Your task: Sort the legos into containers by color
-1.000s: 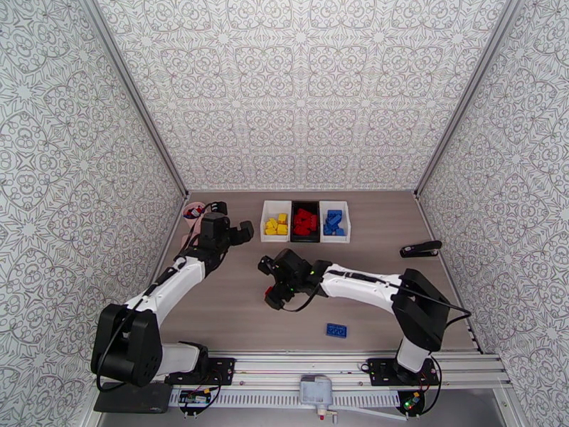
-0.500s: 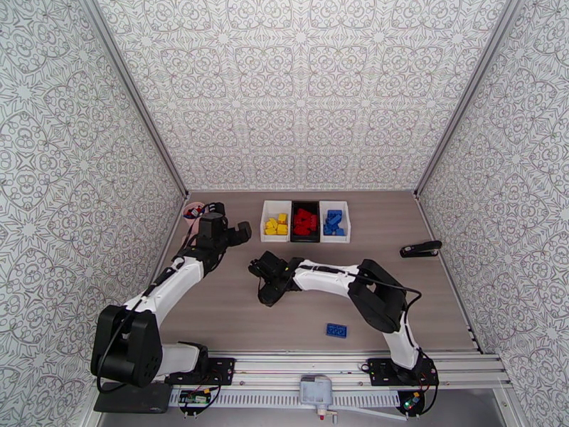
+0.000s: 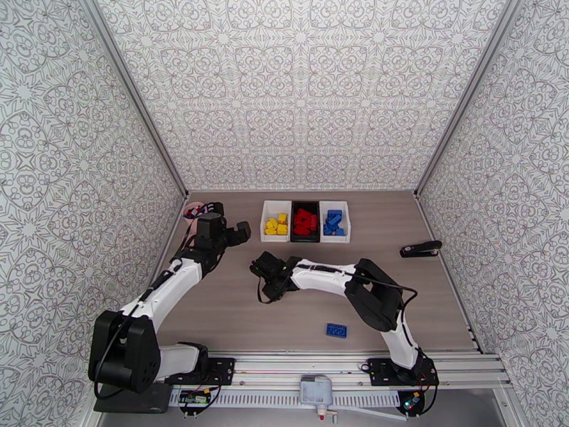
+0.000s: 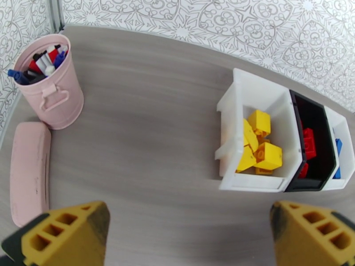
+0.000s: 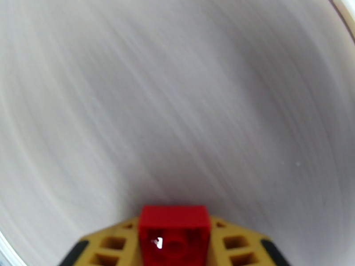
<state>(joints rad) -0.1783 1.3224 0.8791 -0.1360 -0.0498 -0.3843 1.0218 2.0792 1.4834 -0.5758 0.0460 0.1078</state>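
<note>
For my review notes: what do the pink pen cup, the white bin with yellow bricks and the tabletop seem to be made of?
Pink cup: probably painted sheet metal, satin; rolled rim and attached handle plate. White bin holding yellow bricks: moulded plastic, smooth, slightly glossy, thin even walls. Tabletop: grey wood-grain, matte, likely laminate rather than solid wood; can't confirm.

On my grey wood-grain table top (image 4: 146,129) stands a small pink metal bucket cup (image 4: 49,85) with a side handle, upright and stuffed with marker pens (image 4: 37,63) in red, blue, black and white. Just beside that cup, on its near side, lies a flat pink oblong case (image 4: 29,169); whether they touch I cannot tell. Well apart from the cup, by the opposite wall, lies a black stapler (image 3: 421,248). Behind the cup rise white walls (image 3: 299,87) printed with grey ornament.
</note>
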